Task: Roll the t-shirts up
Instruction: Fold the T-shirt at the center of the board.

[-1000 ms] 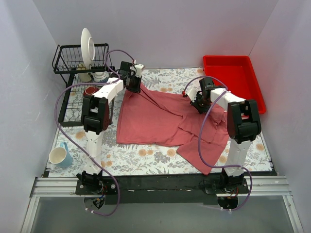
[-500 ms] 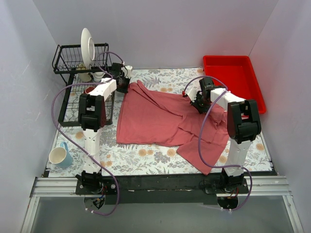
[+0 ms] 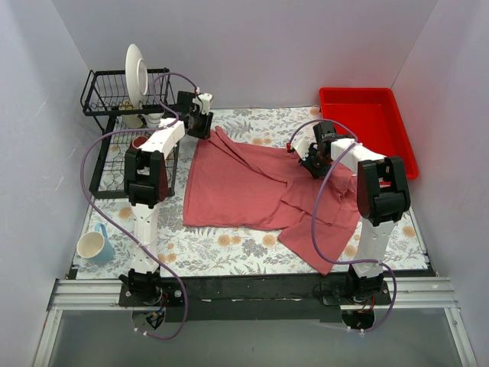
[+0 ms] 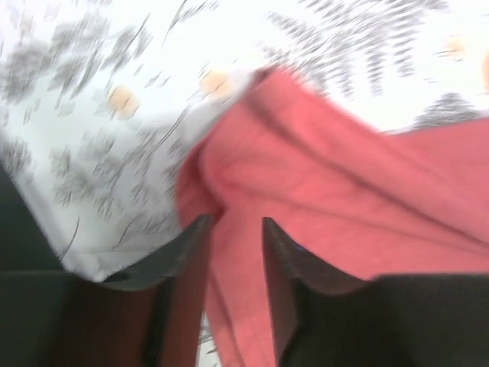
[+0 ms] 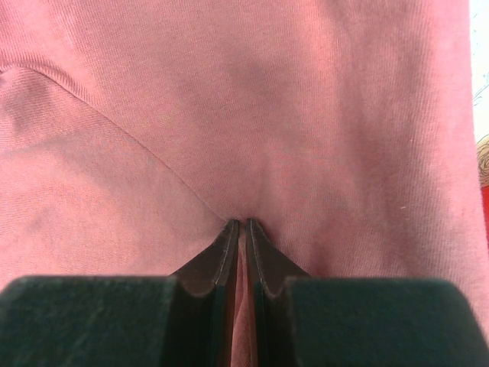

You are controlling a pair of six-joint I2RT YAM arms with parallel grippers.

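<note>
The left gripper (image 3: 200,126) has swung farther back and spread its jaws. Nearest, the t-shirt (image 3: 244,191) sprawls unrolled on the floral mat (image 3: 229,248). Mid-table, the right gripper (image 3: 309,164) pinches a fold. Farthest, the shirt's corner looks released, so flattening seems unfinished.

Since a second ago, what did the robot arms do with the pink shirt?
The left gripper moved over the far corner of the t-shirt toward the dish rack, then opened its jaws above it. The right gripper stayed pinched on the t-shirt; everything else stayed put.
</note>
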